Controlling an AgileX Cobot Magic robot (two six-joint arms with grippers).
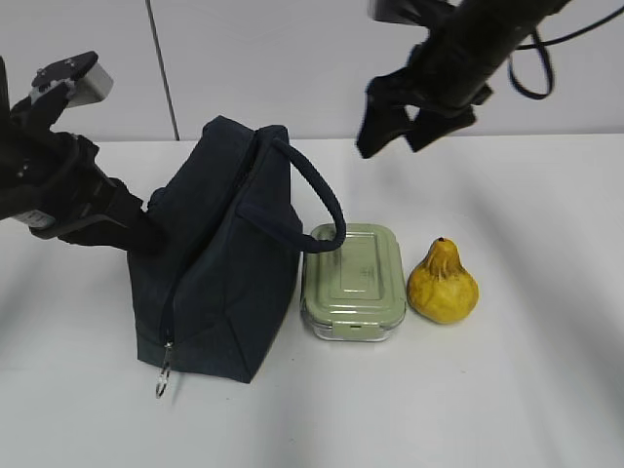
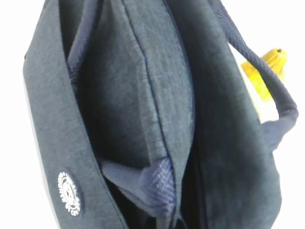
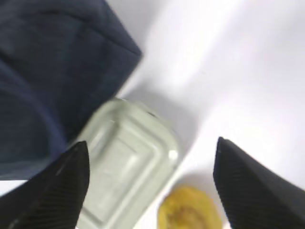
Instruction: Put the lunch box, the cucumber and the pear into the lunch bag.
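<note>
The dark navy lunch bag (image 1: 224, 263) stands left of centre with its top zipper open. My left gripper (image 1: 146, 237) presses into the bag's left upper side. The left wrist view is filled by the bag (image 2: 143, 95), with a fold of fabric pulled to the bottom centre; the fingers are hidden. The lunch box (image 1: 354, 281) with its pale green lid lies right of the bag, and the yellow pear (image 1: 444, 285) stands right of the box. My right gripper (image 1: 390, 141) hangs open and empty high above them (image 3: 151, 143). The cucumber is not visible.
The bag's padded handle (image 1: 317, 200) loops over the lunch box's far-left corner. A silver zipper pull (image 1: 164, 383) hangs at the bag's front lower end. The white table (image 1: 526, 390) extends right and in front.
</note>
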